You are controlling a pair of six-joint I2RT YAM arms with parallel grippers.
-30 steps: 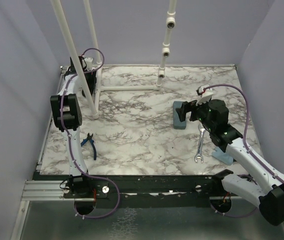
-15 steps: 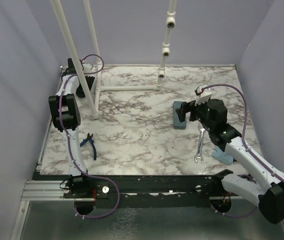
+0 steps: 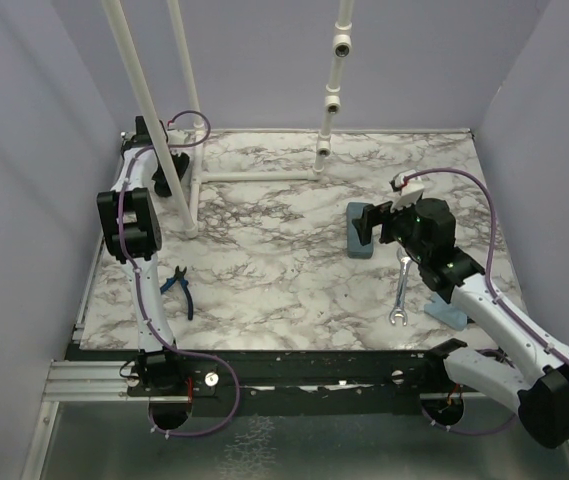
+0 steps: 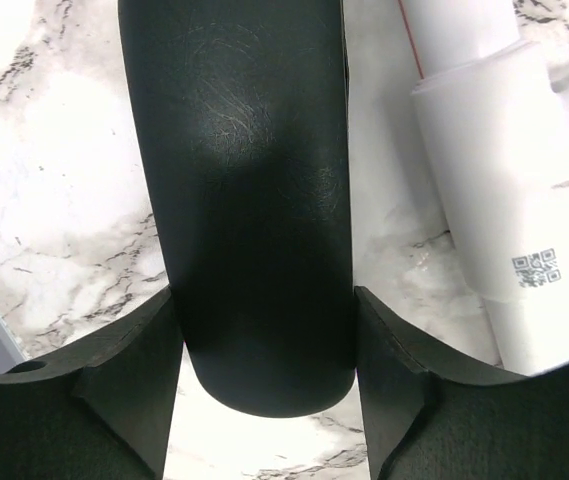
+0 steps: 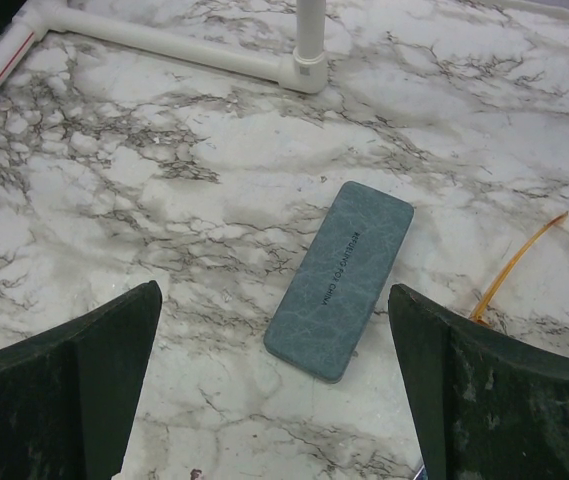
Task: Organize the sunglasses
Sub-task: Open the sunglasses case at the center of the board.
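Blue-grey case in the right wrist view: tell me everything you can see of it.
The blue-grey case is a flat oblong with rounded corners, its mottled, leather-like top bearing one line of print too small to read. It looks shut and lies flat, askew, on the marble table, under the open right gripper, whose fingers flank it without touching.

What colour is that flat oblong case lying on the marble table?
Blue-grey, faintly mottled. The case shows best in the right wrist view.

A QR code (image 4: pixel 535 268) marks the white pipe (image 4: pixel 484 150); the blue-grey case (image 5: pixel 342 280) bears unreadable print.
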